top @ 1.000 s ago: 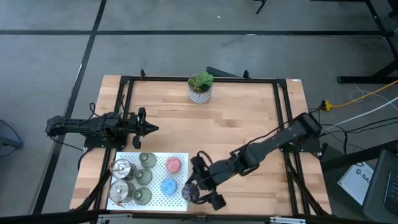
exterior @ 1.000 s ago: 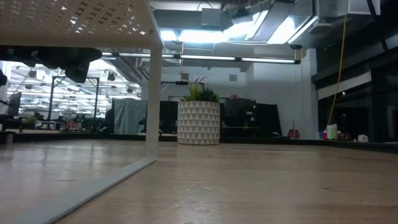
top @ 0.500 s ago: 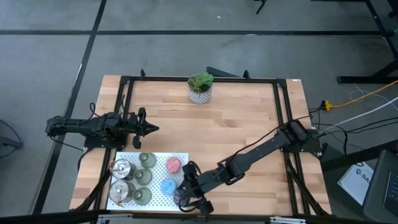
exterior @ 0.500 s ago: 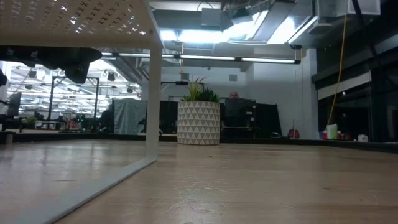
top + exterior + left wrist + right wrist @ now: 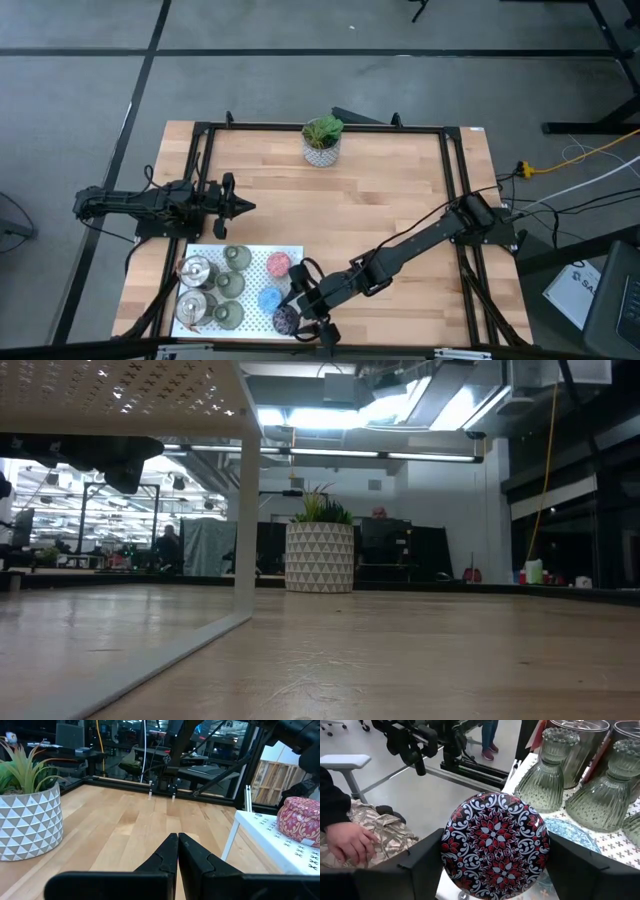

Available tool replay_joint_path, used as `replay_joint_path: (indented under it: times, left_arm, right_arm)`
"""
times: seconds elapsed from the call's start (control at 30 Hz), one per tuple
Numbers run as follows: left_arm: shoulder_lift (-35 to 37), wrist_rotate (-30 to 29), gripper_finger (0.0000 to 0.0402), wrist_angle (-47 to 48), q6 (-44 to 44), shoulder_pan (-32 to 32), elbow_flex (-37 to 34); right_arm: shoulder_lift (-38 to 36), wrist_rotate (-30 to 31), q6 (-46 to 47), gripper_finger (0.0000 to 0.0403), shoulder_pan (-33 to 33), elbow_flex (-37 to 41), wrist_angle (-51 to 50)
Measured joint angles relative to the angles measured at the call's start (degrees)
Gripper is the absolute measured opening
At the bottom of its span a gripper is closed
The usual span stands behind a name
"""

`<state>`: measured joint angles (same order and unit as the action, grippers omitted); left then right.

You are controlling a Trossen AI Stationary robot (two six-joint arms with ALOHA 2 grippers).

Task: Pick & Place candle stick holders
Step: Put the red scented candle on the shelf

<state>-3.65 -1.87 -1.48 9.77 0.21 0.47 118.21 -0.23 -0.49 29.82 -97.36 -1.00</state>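
Observation:
A white perforated stand (image 5: 290, 250) at the table's near left carries two silver holders (image 5: 196, 270), three olive-grey ones (image 5: 230, 285), a pink one (image 5: 279, 265) and a blue one (image 5: 270, 298). My right gripper (image 5: 297, 318) is shut on the speckled purple holder (image 5: 286, 320) at the stand's near right corner. The holder also shows in the right wrist view (image 5: 495, 842). My left gripper (image 5: 245, 207) is shut and empty, just beyond the stand's far edge. My right gripper pinches the purple holder's round side wall (image 5: 449, 851) between its two fingers (image 5: 422, 862), one on each opposite side. The fingers come from the table's right, slanting down. The patterned top faces up. Whether its base rests on the stand I cannot tell.
A green plant in a white patterned pot (image 5: 322, 143) stands at the table's far middle and shows in the low view (image 5: 320, 555). The stand's leg (image 5: 245, 490) rises from the table. A person's hand (image 5: 347, 840) shows beyond the table's near edge.
My right gripper has carried the purple holder toward the table's left edge, from the bare wood beside the stand to the stand's near right corner. It stays shut on the holder throughout.

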Motion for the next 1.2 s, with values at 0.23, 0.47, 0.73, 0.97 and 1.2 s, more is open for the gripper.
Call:
replay_joint_path:
  times: [0.23,0.47,0.73,0.97,1.2]
  left_arm:
    - [-0.01,0.0,0.0006,0.02,-0.01,0.0,0.02]
    - [-0.01,0.0,0.0006,0.04,-0.01,0.0,0.0]
    - [-0.01,0.0,0.0006,0.02,-0.01,0.0,0.0]
    - [0.0,0.0,0.0006,0.02,0.0,0.0,0.0]
    - [0.0,0.0,0.0006,0.02,0.01,0.0,0.01]
  right_arm:
    - [0.91,-0.06,1.15,0.0296,0.67,0.0,3.04]
    - [4.23,-1.15,2.87,0.0296,0.4,0.0,4.24]
    - [4.57,4.49,3.68,0.0296,-0.49,0.01,4.77]
    - [4.57,4.26,4.76,0.0296,-0.89,0.02,3.94]
    - [4.55,4.04,4.7,0.0302,-0.42,0.02,3.83]
